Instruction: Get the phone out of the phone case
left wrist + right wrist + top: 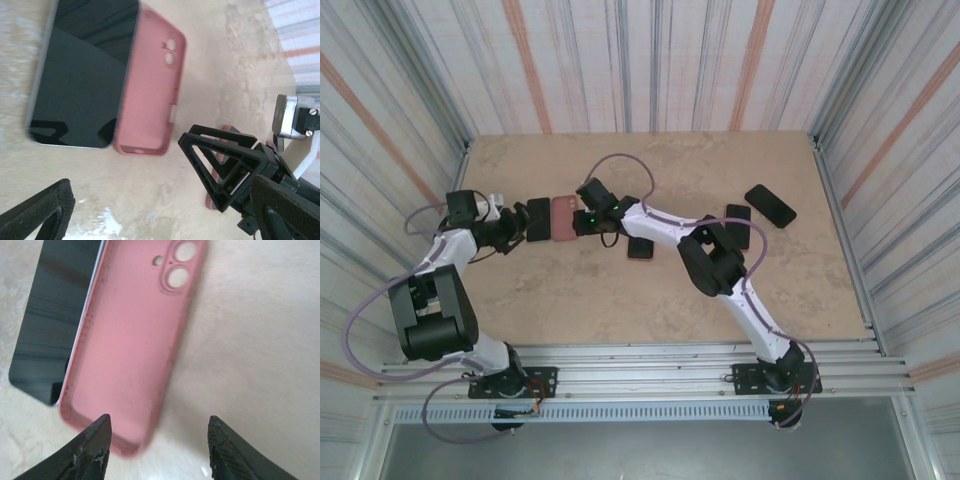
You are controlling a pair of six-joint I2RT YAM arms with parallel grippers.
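Beige table [699,316], striped walls: the phone [537,219] and pink case [564,218] lie side by side between the left gripper [523,226] and right gripper [580,218]. Left wrist: jaws wide, empty, both items just ahead. Right wrist: jaws parted, empty, over the case's near end.

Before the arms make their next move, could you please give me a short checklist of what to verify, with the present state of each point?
1. Phone out of the pink case: ok. They lie side by side on the table, and the case is hollow side up and empty.
2. Left tool free: ok. It is wide open with nothing between its fingers.
3. Right tool free: ok. It is open, and the near end of the case is not clamped.
4. Gap between phone and case: cannot tell. Their long edges meet or overlap.
5. Phone screen undamaged: cannot tell. It shows only dark glass with reflections.
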